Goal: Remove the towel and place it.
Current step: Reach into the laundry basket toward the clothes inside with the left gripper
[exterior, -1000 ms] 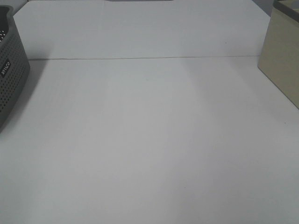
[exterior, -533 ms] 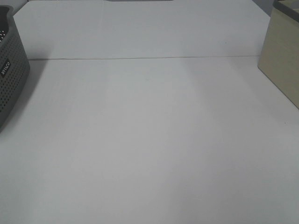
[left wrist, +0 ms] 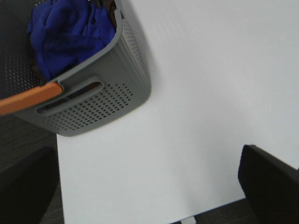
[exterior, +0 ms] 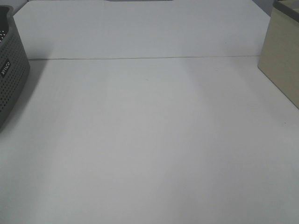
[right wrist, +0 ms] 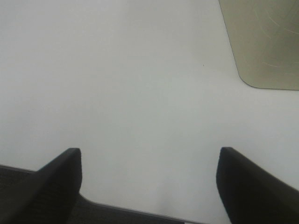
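Note:
The towel is a crumpled deep-blue cloth lying inside a grey perforated basket, seen in the left wrist view. My left gripper is open and empty over the white table, short of the basket and apart from it. My right gripper is open and empty above bare table. In the exterior high view only the basket's side shows at the left edge. The towel and both grippers are out of that view.
A beige box stands at the table's right side and also shows in the right wrist view. An orange strip lies across the basket's near rim. The table's edge runs beside the basket.

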Controlling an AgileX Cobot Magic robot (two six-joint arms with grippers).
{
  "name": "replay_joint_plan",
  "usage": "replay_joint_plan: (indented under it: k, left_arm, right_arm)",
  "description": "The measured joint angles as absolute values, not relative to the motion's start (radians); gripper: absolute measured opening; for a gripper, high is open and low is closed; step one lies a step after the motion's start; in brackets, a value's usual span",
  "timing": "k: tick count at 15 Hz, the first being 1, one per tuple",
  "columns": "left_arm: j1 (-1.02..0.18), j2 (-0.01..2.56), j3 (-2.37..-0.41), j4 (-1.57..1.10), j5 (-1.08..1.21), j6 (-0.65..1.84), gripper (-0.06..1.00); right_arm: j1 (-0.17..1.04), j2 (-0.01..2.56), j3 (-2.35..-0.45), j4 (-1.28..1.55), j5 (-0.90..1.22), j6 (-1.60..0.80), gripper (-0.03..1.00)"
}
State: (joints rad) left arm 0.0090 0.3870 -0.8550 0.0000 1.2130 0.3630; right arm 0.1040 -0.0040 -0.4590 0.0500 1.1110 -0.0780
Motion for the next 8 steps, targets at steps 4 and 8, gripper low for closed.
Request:
replay_joint_plan:
  k: [4, 8]
  left_arm:
    - [0.009, 0.812, -1.129, 0.102, 1.216, 0.681, 0.99]
    - [0.009, 1.079, -1.31, 0.231, 1.216, 0.772, 0.99]
  right_arm:
    - [0.104, -0.004, -0.459, 0.05, 1.111, -0.078, 0.78]
    - [0.104, -0.004, -0.459, 0.05, 1.111, -0.078, 0.78]
